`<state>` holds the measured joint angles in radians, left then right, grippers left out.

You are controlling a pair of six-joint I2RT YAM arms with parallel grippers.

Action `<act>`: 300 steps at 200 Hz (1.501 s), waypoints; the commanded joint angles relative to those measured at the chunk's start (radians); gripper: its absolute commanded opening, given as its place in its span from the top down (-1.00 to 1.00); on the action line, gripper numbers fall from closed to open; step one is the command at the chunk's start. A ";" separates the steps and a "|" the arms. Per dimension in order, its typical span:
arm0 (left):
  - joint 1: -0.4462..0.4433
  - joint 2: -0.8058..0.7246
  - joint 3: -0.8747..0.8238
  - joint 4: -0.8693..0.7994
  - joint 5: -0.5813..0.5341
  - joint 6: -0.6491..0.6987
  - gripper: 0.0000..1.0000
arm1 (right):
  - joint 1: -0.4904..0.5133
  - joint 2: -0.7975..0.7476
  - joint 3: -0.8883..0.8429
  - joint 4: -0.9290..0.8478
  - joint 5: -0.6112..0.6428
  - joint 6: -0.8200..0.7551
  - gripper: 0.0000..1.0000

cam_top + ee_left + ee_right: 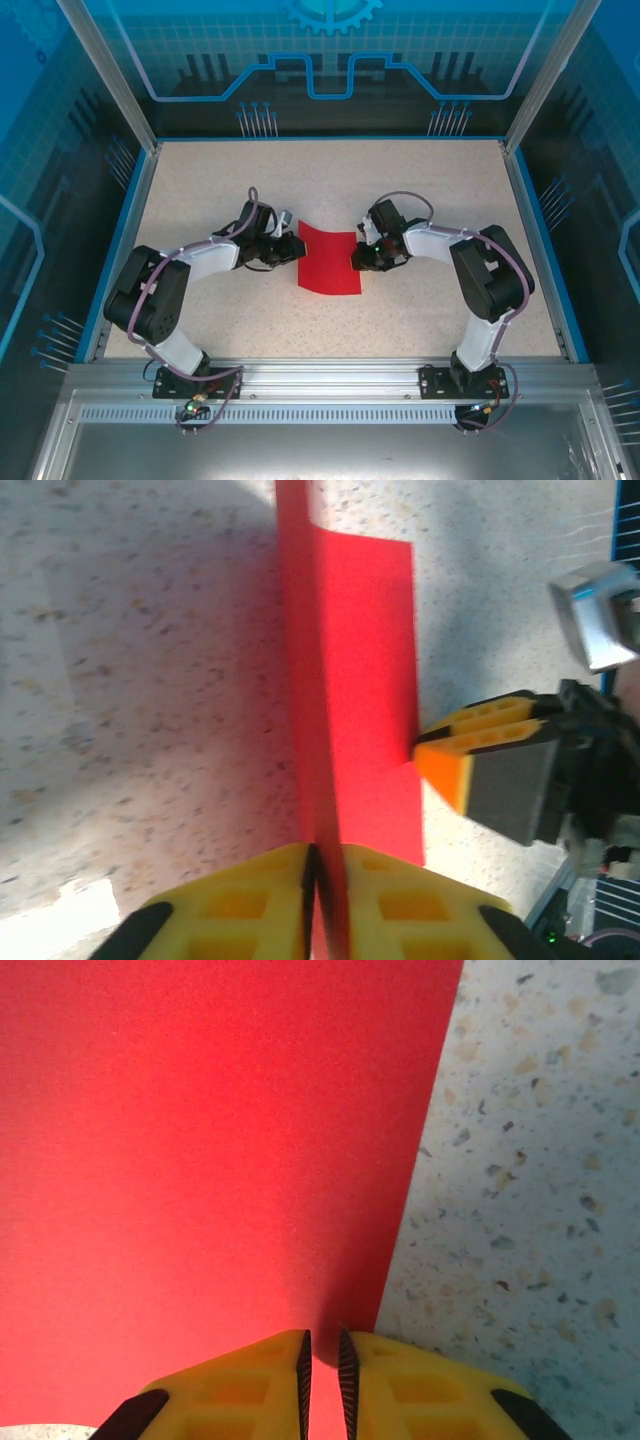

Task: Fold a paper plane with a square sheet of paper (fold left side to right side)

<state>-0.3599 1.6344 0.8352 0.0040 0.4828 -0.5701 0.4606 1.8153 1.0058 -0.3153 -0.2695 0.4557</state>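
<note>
The sheet [330, 262] is lying on the table [420, 190] midway between the arms. Its left and right edges are running away from the bases, and it is looking about as deep as it is wide. We are seeing the left gripper [288, 248] at the left edge and the right gripper [358, 260] at the right edge, so each arm is touching its own side and neither is nearer than the other. The fold has to travel from left to right, toward the right gripper, with the crease running front to back down the middle.

In the left wrist view the left fingers [260, 890] are pressing almost together with the red paper passing between them. That edge is standing up off the table as a flap while the rest is lying flat. We are reading this as a firm pinch on the left edge.

The right gripper is closing down to a thin slit. Red is showing inside it, and the paper's edge is meeting the fingers at their tips. We are judging that it is nipping the right edge, perhaps to anchor it, though the hold is looking shallow.

We are judging that the next move belongs to the left arm, carrying its edge up and over to the right.
</note>
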 commanded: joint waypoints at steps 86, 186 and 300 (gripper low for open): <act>-0.125 0.092 0.139 0.091 0.085 -0.073 -0.27 | 0.020 -0.010 -0.033 0.014 0.035 -0.012 0.63; -0.139 0.163 0.162 0.108 0.073 -0.088 0.12 | -0.085 -0.215 -0.121 0.179 -0.168 0.091 0.22; -0.141 0.163 0.165 0.100 0.060 -0.088 0.35 | -0.062 -0.129 -0.181 0.428 -0.320 0.264 0.31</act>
<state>-0.4942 1.7889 0.9756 0.1028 0.5461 -0.6559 0.3862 1.6451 0.8158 0.0853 -0.5507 0.6930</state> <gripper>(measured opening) 0.326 0.413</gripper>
